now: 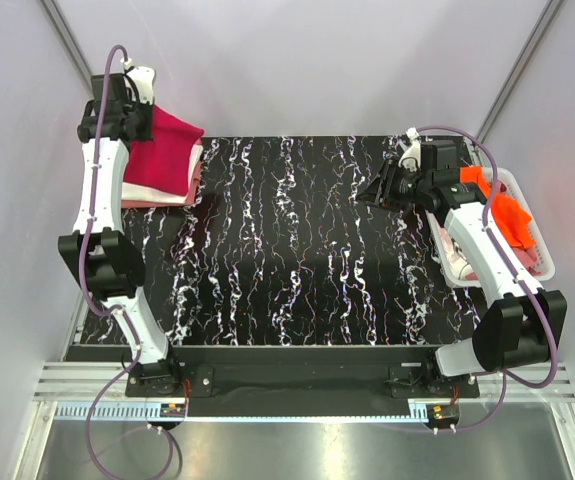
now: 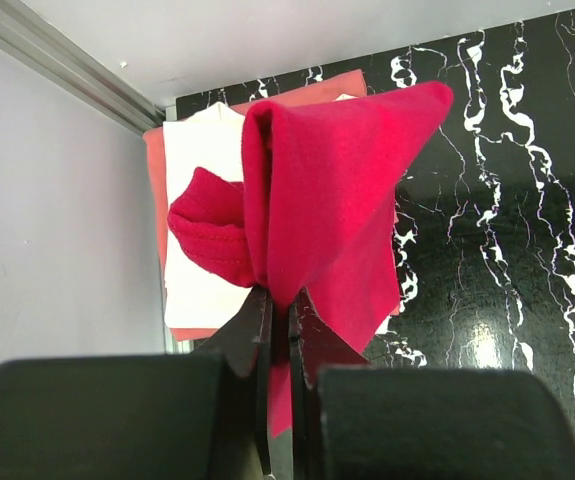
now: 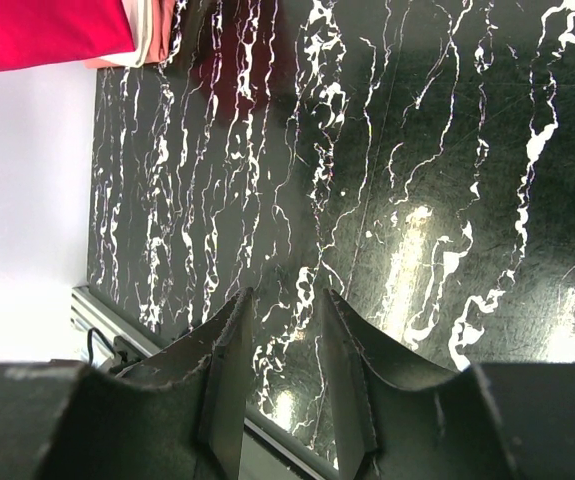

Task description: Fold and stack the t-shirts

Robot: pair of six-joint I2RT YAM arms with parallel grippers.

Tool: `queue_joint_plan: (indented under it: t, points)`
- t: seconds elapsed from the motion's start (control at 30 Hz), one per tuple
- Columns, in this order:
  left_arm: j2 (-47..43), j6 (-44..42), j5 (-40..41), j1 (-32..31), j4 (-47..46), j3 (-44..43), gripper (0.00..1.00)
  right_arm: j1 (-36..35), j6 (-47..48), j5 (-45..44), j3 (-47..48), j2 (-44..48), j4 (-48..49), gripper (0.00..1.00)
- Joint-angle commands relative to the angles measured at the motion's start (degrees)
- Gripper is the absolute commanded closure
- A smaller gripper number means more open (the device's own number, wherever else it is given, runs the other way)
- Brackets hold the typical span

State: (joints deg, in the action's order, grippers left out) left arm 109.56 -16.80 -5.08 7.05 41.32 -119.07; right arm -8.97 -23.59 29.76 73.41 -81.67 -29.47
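1. Currently the left gripper (image 2: 279, 300) is clenched on a pinch of the crimson t-shirt (image 2: 337, 190). The jaws stand almost together with cloth between them.
2. The crimson t-shirt sits at the far left corner of the table (image 1: 297, 260), over a white t-shirt (image 2: 202, 170). That one lies on a salmon-pink t-shirt (image 2: 155, 180). From the wrist view I cannot tell how much of the crimson cloth rests on the pile and how much hangs from the grip.
3. The right gripper (image 3: 282, 300) hovers over bare table with its jaws apart and nothing between them.
4. An orange t-shirt (image 1: 507, 215) lies in the basket (image 1: 557, 262) at the right edge, partly behind the right arm.
5. Handling, as a judgement:
   - The cloth is soft, light and limp. It bunches at the pinch and a rolled hem droops to one side.
   - It will not hold a shape unsupported. A fold only keeps once it is laid flat.
   - It is not fragile and not slippery, but a thin pinch can slide out under a drag.
6. Where to grip, as a judgement:
   - Take the hem or a shoulder seam, where the layers are doubled.
   - Grip two corners, one per arm, so the shirt spreads instead of roping.
7. Risk: dragging the crimson layer could rumple the white one below.
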Motion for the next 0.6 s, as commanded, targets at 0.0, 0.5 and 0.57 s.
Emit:
queue_joint_plan:
  t: [0.0, 0.5, 0.57]
  points:
    - [-1.5, -1.3, -1.6, 0.4, -2.4, -1.2, 1.0, 0.4, 0.4, 2.1, 0.9, 0.6, 2.5, 0.59]
    - [-1.6, 0.7, -7.6, 0.7, -0.6, -0.6, 1.0, 1.5, -0.2, 2.6, 0.2, -0.5, 4.2, 0.59]
    - [-2.2, 1.6, -9.2, 0.6, -0.6, 0.8, 1.0, 1.7, -0.5, 2.7, 0.1, -0.5, 4.5, 0.59]
